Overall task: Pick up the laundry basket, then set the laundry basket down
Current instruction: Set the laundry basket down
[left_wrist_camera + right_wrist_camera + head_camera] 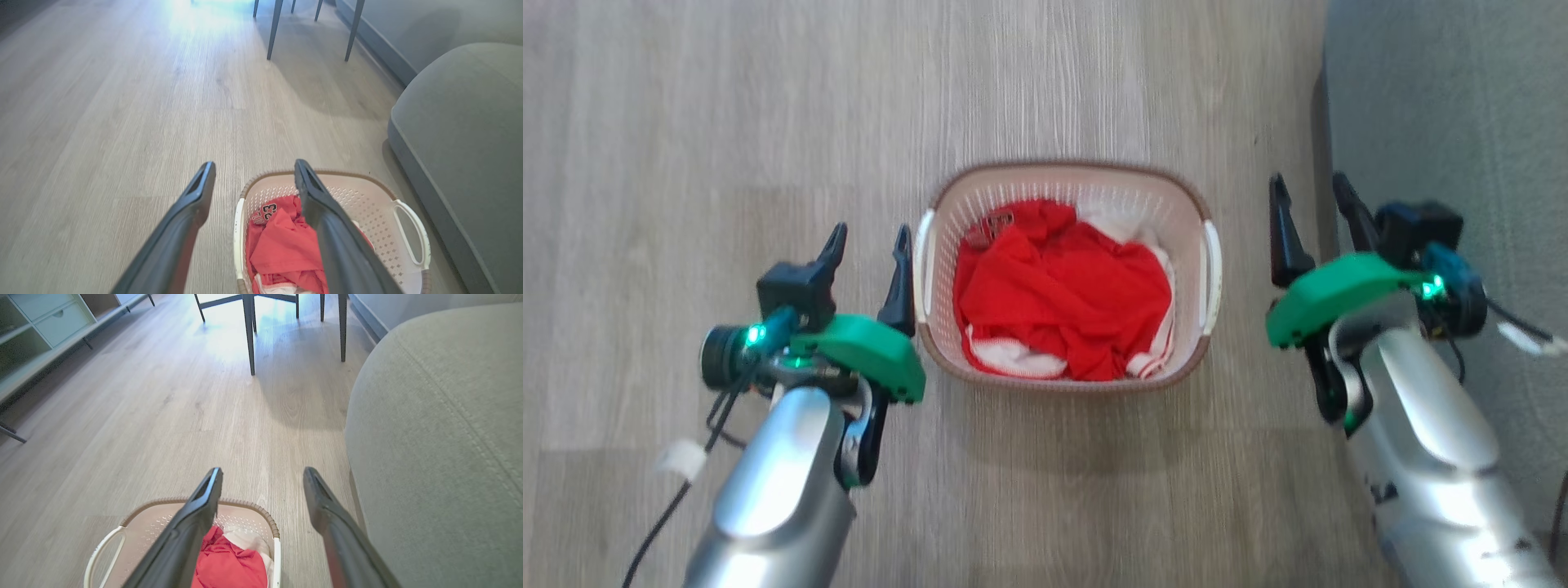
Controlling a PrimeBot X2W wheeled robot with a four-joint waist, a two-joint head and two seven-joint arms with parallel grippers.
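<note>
Laundry basket (1045, 186) stands on the wood floor (727, 122) at the centre of the head view, with red clothes (1062, 294) and some white fabric heaped inside. It is not yet lifted. The left gripper (870, 237) hangs at the frame's left with its fingers spread wide and empty, the inner finger just beside the basket's left handle (923, 261). The right gripper (1308, 186), equally spread and holding nothing, appears further out from the right handle (1213, 269), close to the edge of a grey sofa (1445, 122).

The step in hand looks like the approach to a two-handed grasp. In each wrist view one finger crosses over the basket and the other over bare floor, so each handle seems to lie between a pair of fingers; how high above it they hang cannot be told. To do this well, both arms should probably descend evenly until each handle sits well between the fingers, then clamp together. Lifting level matters, since a tilt could spill the clothes. The right arm has little room beside the sofa.
</note>
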